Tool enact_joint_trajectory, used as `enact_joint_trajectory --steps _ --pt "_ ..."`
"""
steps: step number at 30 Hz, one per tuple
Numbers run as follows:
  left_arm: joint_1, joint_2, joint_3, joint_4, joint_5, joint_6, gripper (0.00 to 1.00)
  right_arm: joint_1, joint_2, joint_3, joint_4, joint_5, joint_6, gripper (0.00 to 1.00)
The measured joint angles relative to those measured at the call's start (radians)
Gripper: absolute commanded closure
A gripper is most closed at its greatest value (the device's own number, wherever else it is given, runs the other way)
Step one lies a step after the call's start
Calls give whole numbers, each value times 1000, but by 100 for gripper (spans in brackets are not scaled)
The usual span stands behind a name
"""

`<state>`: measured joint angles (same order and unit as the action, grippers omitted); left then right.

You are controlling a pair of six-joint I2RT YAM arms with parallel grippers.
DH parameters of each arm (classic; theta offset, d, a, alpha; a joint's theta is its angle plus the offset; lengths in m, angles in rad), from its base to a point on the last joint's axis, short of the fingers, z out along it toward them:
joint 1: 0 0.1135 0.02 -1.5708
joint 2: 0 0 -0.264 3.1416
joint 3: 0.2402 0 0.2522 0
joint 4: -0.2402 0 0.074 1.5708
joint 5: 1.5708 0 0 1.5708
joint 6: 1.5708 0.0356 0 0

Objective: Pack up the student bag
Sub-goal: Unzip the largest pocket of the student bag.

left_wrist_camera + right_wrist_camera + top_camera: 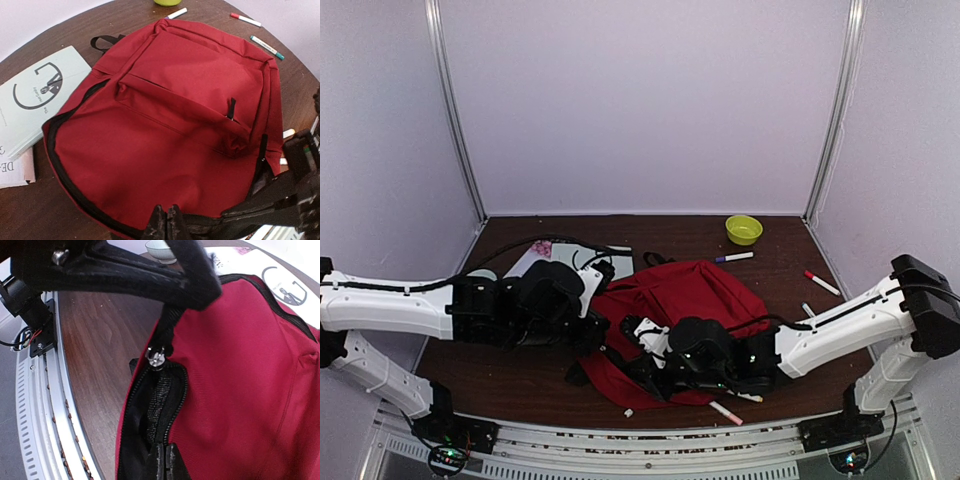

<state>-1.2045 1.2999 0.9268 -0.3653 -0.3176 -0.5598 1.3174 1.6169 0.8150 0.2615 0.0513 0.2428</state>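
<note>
Pale lilac walls point(640, 100) close in a dark wooden counter point(520, 385), and in the middle of it lies a large red fabric backpack point(685, 290), flat with its front pocket point(195, 70) facing up. Its main black zipper is partly undone along the near edge. Through the gap only dark lining point(142, 440) shows, and I cannot make out anything inside.

The left pincer point(167, 216) has its fingers pressed together at that zipper rim. From the other wrist it looks clamped on the black pull strap just above the metal slider point(156, 357). The right pincer point(162, 457) is closed too, nipping the bag's zipper edge a short way from the slider.

Left of the bag, tucked partly under it, is a pale booklet with a black circular drawing point(35, 100), lying over a folded printed sheet point(12, 170). Beyond the bag sit a small yellow-green bowl point(743, 229) and a purple-capped white marker point(733, 257), which lies just off the bag's far edge. A red-capped marker point(822, 283) and a green-capped marker point(267, 46) lie to the right. A pink-tipped marker point(725, 412) lies near the front edge.
</note>
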Motion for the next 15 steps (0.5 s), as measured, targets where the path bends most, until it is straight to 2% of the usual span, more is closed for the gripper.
enact_joint_trajectory --steps 5,9,15 --pt "-2 -55 3 -94 -79 9 100 0 -106 -2 -98 72 -8 100" --pt "3 -75 3 -109 -106 23 100 3 -187 -3 -146 120 -27 100" --pt "76 -76 4 -143 -166 27 100 27 -230 -17 -229 162 -56 100"
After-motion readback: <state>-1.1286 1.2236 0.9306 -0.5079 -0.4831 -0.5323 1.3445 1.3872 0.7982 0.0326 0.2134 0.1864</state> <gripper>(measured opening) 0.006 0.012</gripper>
